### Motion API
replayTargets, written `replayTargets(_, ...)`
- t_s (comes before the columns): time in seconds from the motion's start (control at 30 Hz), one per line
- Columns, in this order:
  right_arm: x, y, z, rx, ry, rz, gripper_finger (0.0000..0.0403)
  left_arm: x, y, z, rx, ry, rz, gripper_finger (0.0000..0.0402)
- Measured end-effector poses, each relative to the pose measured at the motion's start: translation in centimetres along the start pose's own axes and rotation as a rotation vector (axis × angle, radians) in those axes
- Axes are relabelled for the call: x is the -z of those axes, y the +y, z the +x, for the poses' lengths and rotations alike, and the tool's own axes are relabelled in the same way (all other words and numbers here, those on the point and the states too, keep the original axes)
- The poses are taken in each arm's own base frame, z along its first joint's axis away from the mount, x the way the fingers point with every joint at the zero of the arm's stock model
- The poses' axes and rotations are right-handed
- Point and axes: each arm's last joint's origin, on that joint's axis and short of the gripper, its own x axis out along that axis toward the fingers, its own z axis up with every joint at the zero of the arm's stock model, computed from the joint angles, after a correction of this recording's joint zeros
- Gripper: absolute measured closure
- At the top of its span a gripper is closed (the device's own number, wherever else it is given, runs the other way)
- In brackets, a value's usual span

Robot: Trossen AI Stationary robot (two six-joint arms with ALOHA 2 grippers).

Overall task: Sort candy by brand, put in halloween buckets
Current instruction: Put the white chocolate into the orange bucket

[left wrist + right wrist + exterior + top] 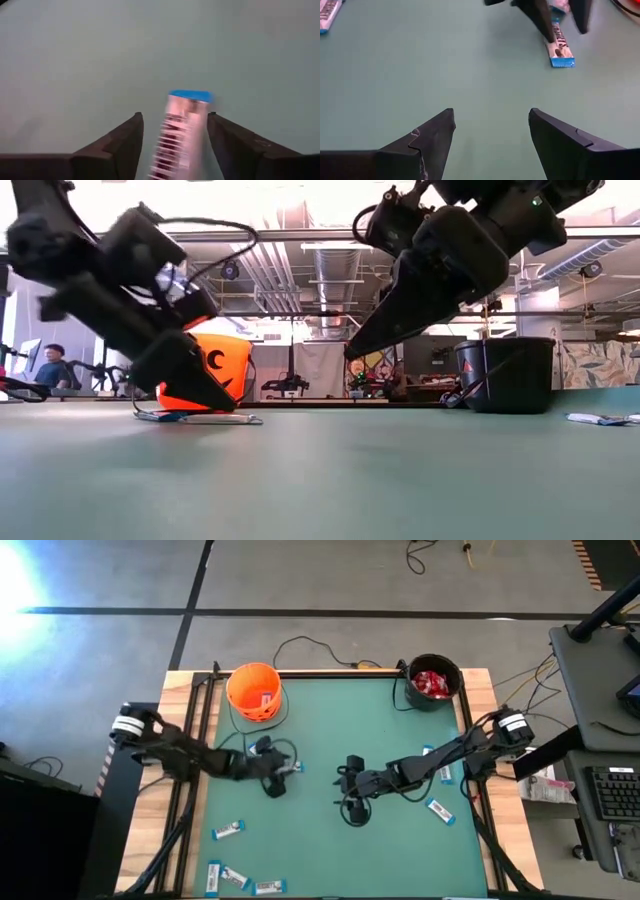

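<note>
A light blue-and-white candy bar point(181, 135) lies on the green table point(330, 730) between the open fingers of my left gripper point(175, 120), left of the table's middle. The right wrist view shows this bar point(559, 47) flat on the mat under the left gripper's fingertips. My right gripper point(492, 130) hangs open above the table's middle with nothing between its fingers. The orange bucket point(254, 690) stands at the far left. The black bucket point(433, 683), with red packets point(431, 683) inside, stands at the far right. My left gripper slants down from the table's left, its open fingers along the bar and on either side of it. One fingertip point(546, 30) stands right at the bar's end point(555, 31). Whether it touches the bar I cannot tell. The bar rests flat on the table.
More blue-and-white bars lie on the mat: one near left point(228, 831), several along the near edge point(240, 880), and others under and beside the right arm point(440, 810). A cable point(300, 645) runs behind the buckets. Bare mat lies between the two grippers.
</note>
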Motion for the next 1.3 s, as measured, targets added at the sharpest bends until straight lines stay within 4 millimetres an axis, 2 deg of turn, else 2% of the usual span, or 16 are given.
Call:
replayTargets(0.13,0.3,0.0,0.1,0.004,0.026,0.049,0.0156,0.3,1.4,0.9,0.031,0.025,0.056,0.0185)
replayTargets(0.4,0.7,0.1,0.0,0.001,0.063,0.114,0.0156,1.4,0.3,1.5,0.149,-0.011,0.039,0.0189)
replayTargets(0.7,0.6,0.1,0.0,-0.003,0.061,0.128,0.0156,1.6,0.2,1.7,0.15,-0.014,-0.006,0.0189)
replayTargets(0.87,0.7,0.3,-0.1,-0.013,0.068,0.134,0.0156,3.6,0.4,1.8,0.152,-0.029,-0.034,0.019)
replayTargets(1.0,0.8,0.2,-1.4,-0.039,0.145,0.126,0.0157,5.0,0.4,1.7,0.163,-0.093,-0.049,0.0204)
replayTargets(1.1,0.0,-0.1,-3.0,-0.023,0.179,0.122,0.0161,5.6,0.5,1.9,0.165,-0.112,-0.055,0.0225)
replayTargets(1.3,-3.3,-0.4,-6.0,-0.022,0.015,0.147,0.0179,6.2,0.5,2.1,0.173,-0.154,-0.056,0.0287)
